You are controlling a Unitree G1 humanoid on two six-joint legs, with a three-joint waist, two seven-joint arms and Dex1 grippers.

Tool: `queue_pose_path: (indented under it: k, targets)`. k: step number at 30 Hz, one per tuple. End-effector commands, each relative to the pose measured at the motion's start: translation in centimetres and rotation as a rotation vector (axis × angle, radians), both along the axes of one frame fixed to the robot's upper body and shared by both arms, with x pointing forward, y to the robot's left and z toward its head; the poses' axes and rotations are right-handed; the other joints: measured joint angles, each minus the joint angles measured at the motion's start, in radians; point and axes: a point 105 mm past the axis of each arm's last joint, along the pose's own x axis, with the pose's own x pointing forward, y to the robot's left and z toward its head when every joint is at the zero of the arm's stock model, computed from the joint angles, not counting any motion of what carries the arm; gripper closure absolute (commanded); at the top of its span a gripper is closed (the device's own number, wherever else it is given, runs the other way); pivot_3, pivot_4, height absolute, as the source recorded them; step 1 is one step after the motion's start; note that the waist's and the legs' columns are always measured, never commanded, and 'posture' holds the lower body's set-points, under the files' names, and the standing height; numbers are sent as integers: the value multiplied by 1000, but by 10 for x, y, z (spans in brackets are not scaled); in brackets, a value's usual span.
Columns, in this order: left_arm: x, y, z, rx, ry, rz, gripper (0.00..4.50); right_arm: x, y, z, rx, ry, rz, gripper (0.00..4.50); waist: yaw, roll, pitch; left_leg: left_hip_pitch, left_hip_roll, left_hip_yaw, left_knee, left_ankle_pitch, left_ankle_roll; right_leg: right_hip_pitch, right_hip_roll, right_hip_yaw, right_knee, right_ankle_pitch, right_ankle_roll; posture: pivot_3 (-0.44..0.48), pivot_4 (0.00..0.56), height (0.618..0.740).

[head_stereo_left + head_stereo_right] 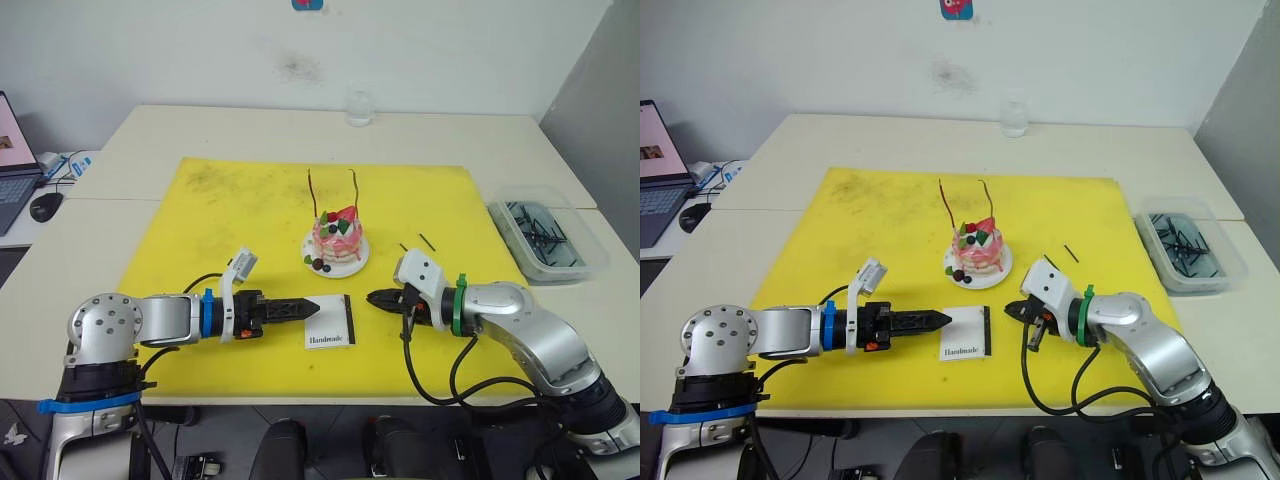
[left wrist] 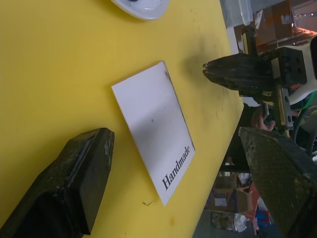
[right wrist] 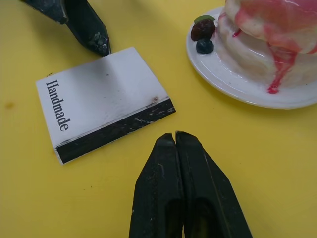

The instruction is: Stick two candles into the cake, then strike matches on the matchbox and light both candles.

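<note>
While both candles (image 1: pixel 312 194) stand in the cake (image 1: pixel 338 240), I see my left gripper (image 1: pixel 312 306) spread and my right gripper (image 1: pixel 374 298) clenched empty, flanking the matchbox (image 1: pixel 331 322).

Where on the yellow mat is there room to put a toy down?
Free: the yellow mat's wide left part, from its far edge to the left gripper. Crowded: the middle, with the pink cake, the white matchbox and the right gripper, plus two dark matches just right.

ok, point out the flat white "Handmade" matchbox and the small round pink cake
flat white "Handmade" matchbox (image 1: pixel 331 321), left eye view, middle of its top face
small round pink cake (image 1: pixel 339 238), left eye view, its pink side
</note>
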Motion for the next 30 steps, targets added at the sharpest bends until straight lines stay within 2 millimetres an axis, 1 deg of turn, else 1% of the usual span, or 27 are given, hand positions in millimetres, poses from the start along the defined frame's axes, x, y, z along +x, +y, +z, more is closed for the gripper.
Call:
queue_pose_path:
  k: [1,8,13,19,24,30]
  targets:
    - [-1,-4,-6,15,25,-8,0,-1,5,5,-8,-13,22,4458,0,0,0,0,0,0,0,0,0,0,0,0,0,0,0,0,150,740]
    - [-10,-22,-6,-48,43,-69,0,-5,7,-3,-43,32,31,4458,5,-1,0,0,-1,0,1,0,0,1,-2,0,0,0,1,0,150,740]
    - [-13,-23,-9,-48,58,-64,0,-7,9,-6,-61,59,38,4458,9,-1,-1,0,-2,0,1,0,0,1,-2,0,0,0,1,0,150,740]
    - [-14,-29,-8,-63,61,-61,0,-10,11,-10,-75,87,46,4458,11,-1,-1,0,-2,0,1,0,0,1,-2,0,0,0,1,0,150,740]
    - [-16,-32,-16,-39,82,-50,0,-12,15,-14,-83,112,59,4458,14,-1,-1,0,-2,0,1,0,0,1,-2,0,0,0,1,0,150,740]
    - [-14,-36,-22,-25,96,-27,0,-13,23,-18,-80,125,77,4458,18,-1,-1,0,-2,0,1,0,0,1,-2,0,0,0,1,0,150,740]
